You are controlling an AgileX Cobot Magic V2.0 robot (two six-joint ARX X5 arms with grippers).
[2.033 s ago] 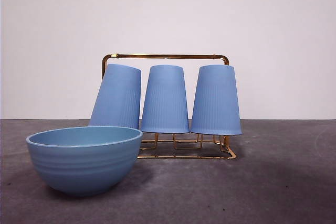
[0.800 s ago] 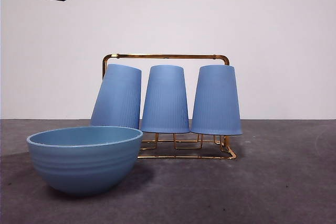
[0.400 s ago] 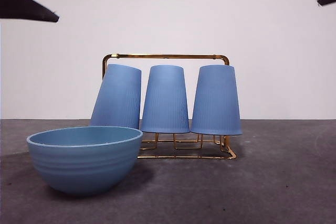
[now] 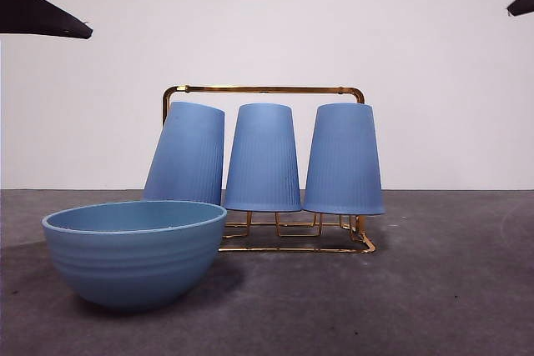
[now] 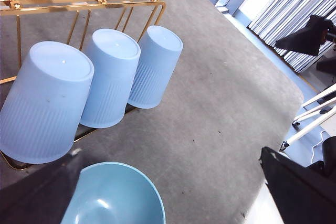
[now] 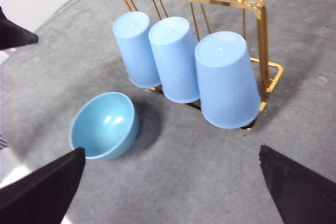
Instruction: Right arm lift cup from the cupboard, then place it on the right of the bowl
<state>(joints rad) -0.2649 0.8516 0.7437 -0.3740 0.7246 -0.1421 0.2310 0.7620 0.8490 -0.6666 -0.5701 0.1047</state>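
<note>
My right tool (image 6: 168, 182) hangs high above the desk (image 4: 434, 289) with its jaws spread wide and nothing between them; in the front view it is only a dark tip at the upper right of the frame. My left tool (image 5: 173, 203) waits high too, jaws apart and empty.

Three cups sit upside down on the rack (image 4: 263, 89) at the middle of the front frame. The cup (image 4: 344, 158) on the right end of the row is the one I judge easiest to reach. The middle cup (image 4: 263, 157) stands just beside it, and the left cup (image 4: 187, 154) leans, tilted toward the others. The bowl (image 4: 133, 252) sits at the lower left of the frame, in front of the leaning cup.

What worries me:
- The gap between the right and middle cups looks narrow, so a jaw coming down off-line could knock the neighbour or shove the rack.
- The cups taper, so a grip too near the narrow upturned base may slip as I lift.
- A slanted lift could catch the cup on its peg and drag the rack.
- The leaning cup looks unsteady, and any jolt may tip it toward the bowl
</note>
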